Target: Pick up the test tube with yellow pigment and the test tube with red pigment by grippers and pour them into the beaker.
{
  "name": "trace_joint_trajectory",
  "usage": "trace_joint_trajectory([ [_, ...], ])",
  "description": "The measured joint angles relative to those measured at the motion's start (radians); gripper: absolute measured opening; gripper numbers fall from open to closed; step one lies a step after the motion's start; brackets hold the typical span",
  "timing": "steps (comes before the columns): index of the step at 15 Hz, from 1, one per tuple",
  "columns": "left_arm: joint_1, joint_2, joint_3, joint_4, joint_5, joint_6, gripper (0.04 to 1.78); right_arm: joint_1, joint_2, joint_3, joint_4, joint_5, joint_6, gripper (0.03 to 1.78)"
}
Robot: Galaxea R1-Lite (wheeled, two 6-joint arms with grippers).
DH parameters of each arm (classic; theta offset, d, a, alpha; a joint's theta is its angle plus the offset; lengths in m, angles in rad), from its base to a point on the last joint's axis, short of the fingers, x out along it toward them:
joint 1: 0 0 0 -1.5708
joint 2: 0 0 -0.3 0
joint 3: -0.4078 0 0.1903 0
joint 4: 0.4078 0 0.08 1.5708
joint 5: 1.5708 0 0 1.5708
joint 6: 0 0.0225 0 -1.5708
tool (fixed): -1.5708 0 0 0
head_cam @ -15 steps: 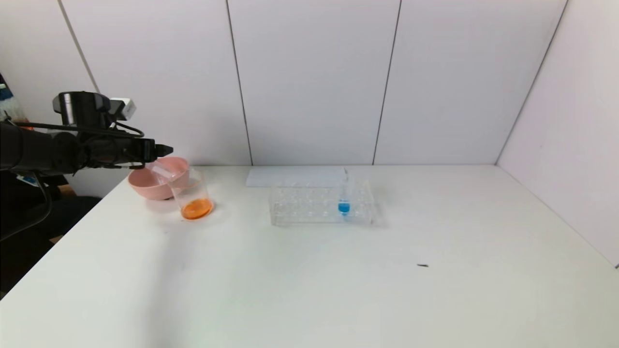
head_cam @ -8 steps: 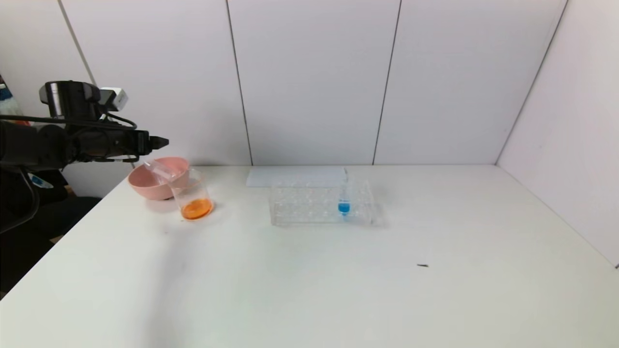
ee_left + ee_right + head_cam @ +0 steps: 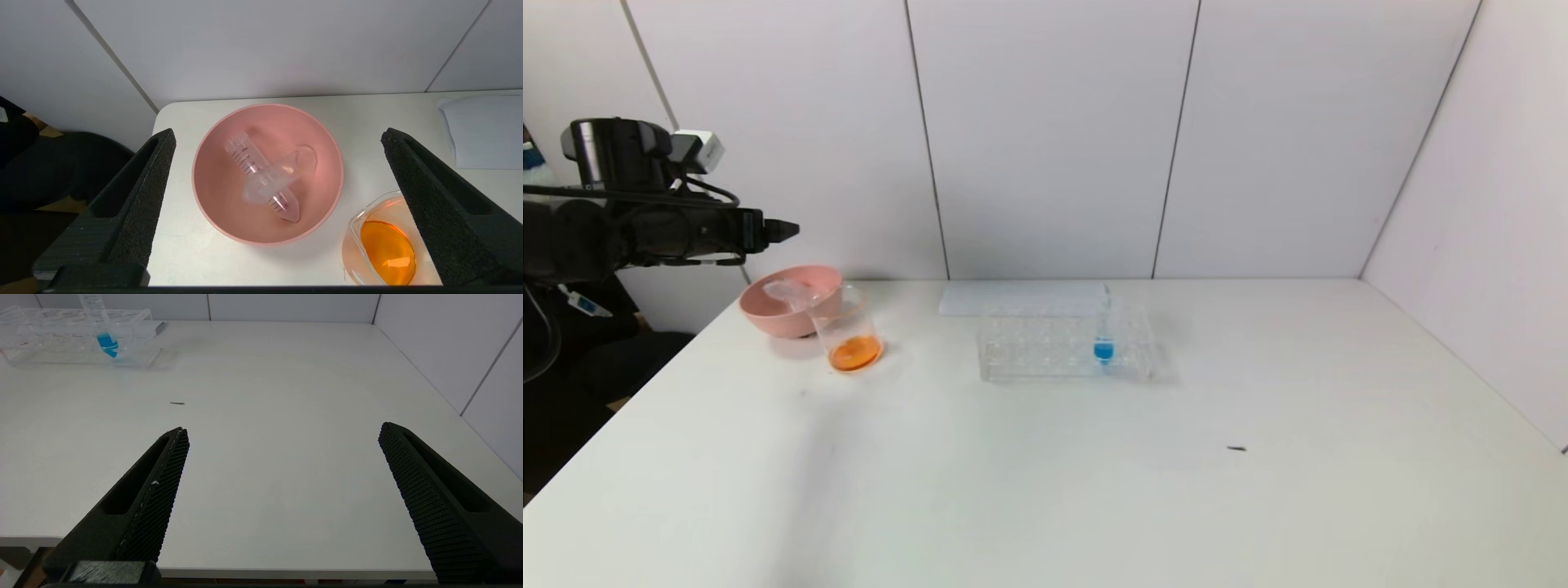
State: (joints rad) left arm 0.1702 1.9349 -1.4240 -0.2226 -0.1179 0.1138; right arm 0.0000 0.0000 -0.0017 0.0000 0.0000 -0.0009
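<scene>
L gripper (image 3: 783,230) hangs above the pink bowl (image 3: 212,212), fingers wide, holding nothing. 2 emptied tubes (image 3: 261,179) lie crossed in the bowl; beaker (image 3: 849,327) w/ orange mix sits just beside it on the bench. R gripper (image 3: 282,433) parked low, fingers wide. Risk: arm dropping could clip the beaker & spill.
</scene>
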Motion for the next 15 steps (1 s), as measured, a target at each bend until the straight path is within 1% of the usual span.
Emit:
trace_joint_trajectory([
  [15,0.0,-0.072,0.042,0.0,0.0,-0.001,1.76,0.0,0.0,0.0,0.0,0.0,0.0,1.7],
])
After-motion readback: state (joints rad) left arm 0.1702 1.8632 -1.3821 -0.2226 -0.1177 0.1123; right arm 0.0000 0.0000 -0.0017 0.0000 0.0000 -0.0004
